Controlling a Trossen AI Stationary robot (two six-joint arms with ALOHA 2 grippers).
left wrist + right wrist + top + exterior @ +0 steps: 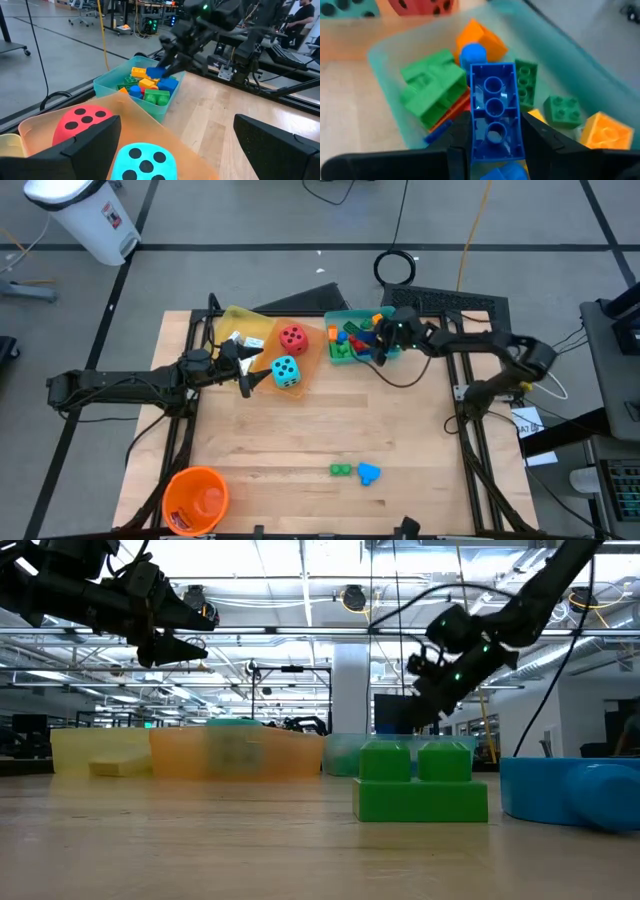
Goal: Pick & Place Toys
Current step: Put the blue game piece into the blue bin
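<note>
Nearest in right wrist view: blue brick (493, 112) clamped lengthwise in right end effector (492, 145), hanging over teal tray (385, 50). I judge a late release could bounce it off piled bricks onto the surface. High view: left end effector (247, 372), fingers apart, empty, sits by cyan die (286, 372); collision risk.

Red die (293, 336), cyan die (286, 372), black dots.

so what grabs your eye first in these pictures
The right gripper is shut on a blue brick over the teal tray, which is full of bricks. Next to it, red and cyan dice sit in the orange tray, beside the open left gripper.
</note>
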